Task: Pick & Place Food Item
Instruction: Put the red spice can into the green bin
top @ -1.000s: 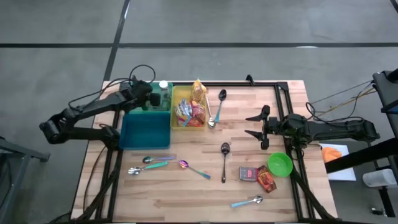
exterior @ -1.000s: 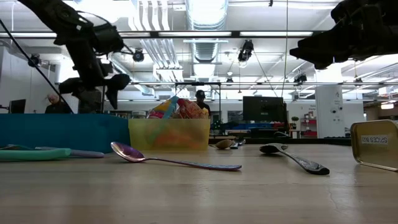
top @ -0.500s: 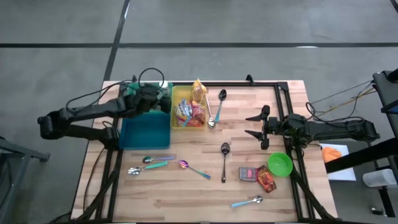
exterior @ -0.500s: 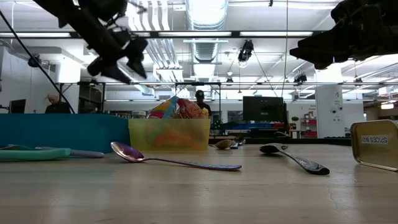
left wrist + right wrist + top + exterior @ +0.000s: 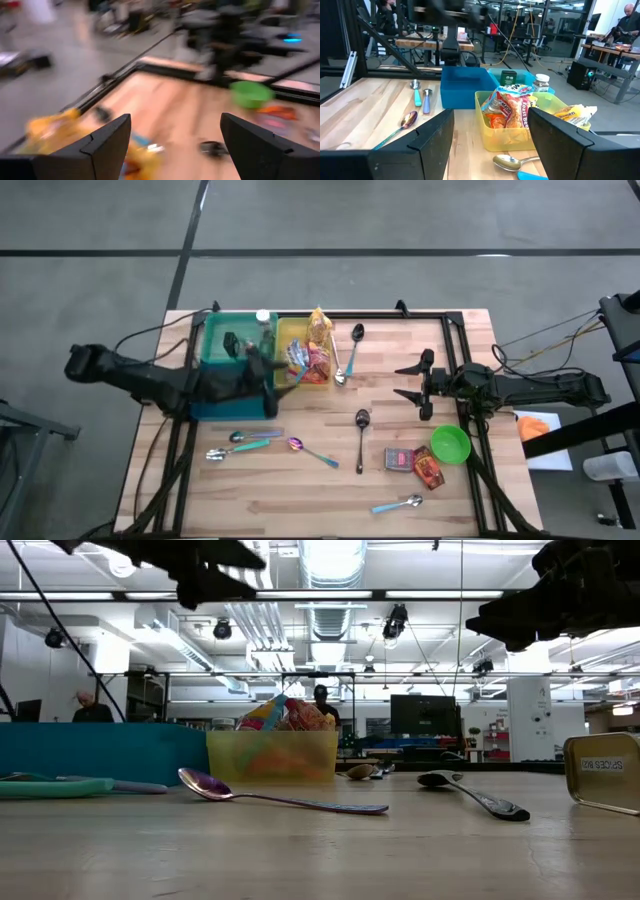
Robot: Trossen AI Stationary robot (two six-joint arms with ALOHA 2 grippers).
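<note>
The high view looks straight down on the whole table (image 5: 330, 480). The low view sits at tabletop level, facing the room. Both share the yellow bin (image 5: 290, 340).

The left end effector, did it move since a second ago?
Yes. The left end effector was up by the green bin; now it has swung toward the table's front, over the blue bin, beside the yellow bin.

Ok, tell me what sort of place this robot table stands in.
Probably a robotics lab or workshop: exposed ceiling ducts, workbenches crowded with cables, and monitors behind the wooden table.
</note>
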